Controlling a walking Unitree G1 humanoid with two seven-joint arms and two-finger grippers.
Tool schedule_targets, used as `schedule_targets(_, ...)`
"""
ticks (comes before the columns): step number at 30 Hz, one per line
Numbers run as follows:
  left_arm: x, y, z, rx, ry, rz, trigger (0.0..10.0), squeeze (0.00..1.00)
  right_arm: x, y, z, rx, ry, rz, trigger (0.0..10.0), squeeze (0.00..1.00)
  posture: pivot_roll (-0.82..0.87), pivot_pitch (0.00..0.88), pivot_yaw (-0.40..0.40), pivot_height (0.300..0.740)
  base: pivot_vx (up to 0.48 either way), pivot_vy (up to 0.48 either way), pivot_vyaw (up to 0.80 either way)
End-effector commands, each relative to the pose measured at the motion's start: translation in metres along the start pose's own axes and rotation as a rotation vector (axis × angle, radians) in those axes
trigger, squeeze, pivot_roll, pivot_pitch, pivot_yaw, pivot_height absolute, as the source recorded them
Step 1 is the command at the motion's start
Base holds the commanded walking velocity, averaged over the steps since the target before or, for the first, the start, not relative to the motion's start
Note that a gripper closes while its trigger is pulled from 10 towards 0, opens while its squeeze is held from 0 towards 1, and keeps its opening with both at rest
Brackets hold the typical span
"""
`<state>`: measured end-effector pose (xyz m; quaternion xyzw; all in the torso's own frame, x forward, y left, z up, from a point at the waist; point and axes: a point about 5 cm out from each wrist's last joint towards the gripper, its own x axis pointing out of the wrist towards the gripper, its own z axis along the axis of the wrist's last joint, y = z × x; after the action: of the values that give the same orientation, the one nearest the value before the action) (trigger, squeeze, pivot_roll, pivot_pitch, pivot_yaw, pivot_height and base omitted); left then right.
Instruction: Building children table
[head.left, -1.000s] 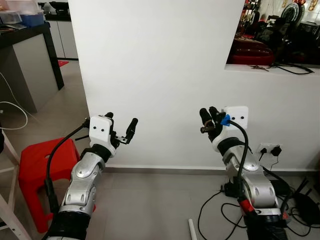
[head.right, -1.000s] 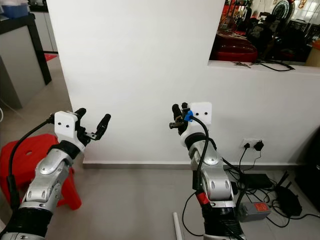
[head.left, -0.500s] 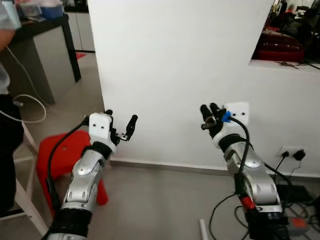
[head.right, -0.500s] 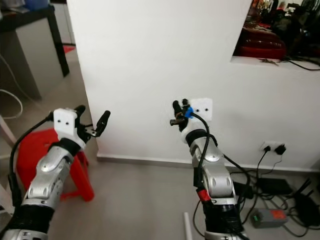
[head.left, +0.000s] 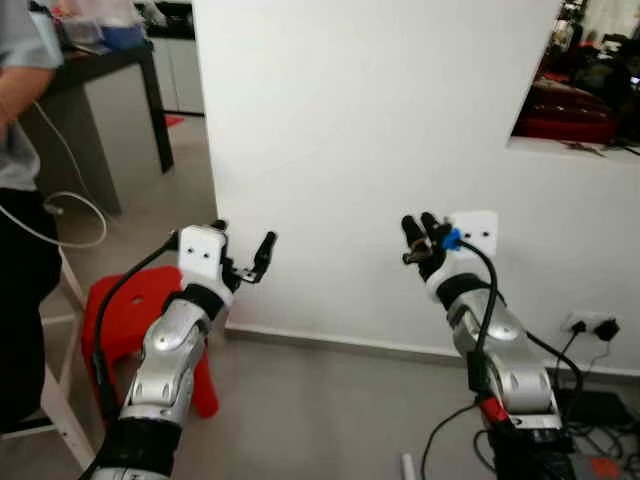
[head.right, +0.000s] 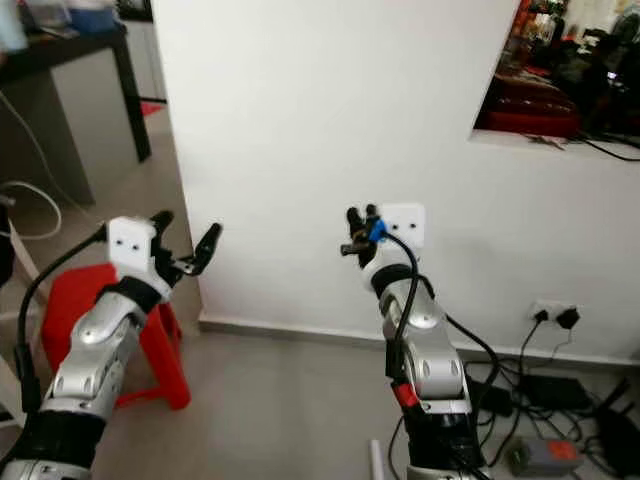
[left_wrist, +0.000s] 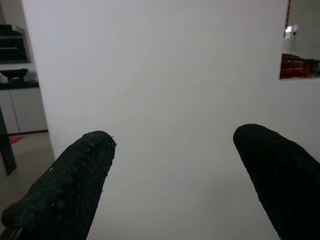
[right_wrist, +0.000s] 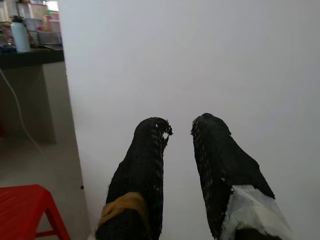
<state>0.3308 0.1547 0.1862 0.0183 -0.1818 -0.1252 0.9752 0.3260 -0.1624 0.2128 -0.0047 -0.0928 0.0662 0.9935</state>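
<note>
Two grippers are raised in front of you, both empty. The left gripper (head.left: 243, 254) has its jaws spread wide with nothing between them; the right gripper (head.left: 421, 240) has its jaws drawn close but not quite touching, a thin gap showing in the right wrist view, and they grasp nothing. The fingers (right_wrist: 142, 175) are black and coarse-textured, one banded with yellow and the other capped with white tape.

Both point at a plain white wall (head.left: 370, 130), smooth and matte, with a square opening at the upper right. None of the children's table parts can be made out here, so the step in hand looks like searching or walking. Turn away from the wall and scan the floor before you reach for anything.

To your left stands a red plastic stool (head.left: 130, 310), glossy with splayed legs, just beside a person (head.left: 25, 210) in dark trousers; give both room. Black cables (head.right: 500, 370) trail across the grey tiled floor by the wall socket (head.left: 590, 325) on your right, so step clear of them.
</note>
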Motion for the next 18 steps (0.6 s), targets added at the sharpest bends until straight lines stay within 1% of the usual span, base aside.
schedule_targets(1,-0.0011,0.0014,-0.0013,-0.005,0.004,0.002,10.0,0.00,0.0006,0.0018,-0.0018,0.007,0.007,0.006,10.0,0.00,0.09,0.000,-0.086,0.740,0.315,0.000,0.00)
schedule_targets(18,-0.0009,0.0011,-0.0016,-0.003,0.004,0.000,10.0,0.00,0.0009,0.0001,-0.0030,0.007,0.015,-0.003,10.0,0.00,0.09,0.000,-0.088,0.740,0.311,0.000,0.00)
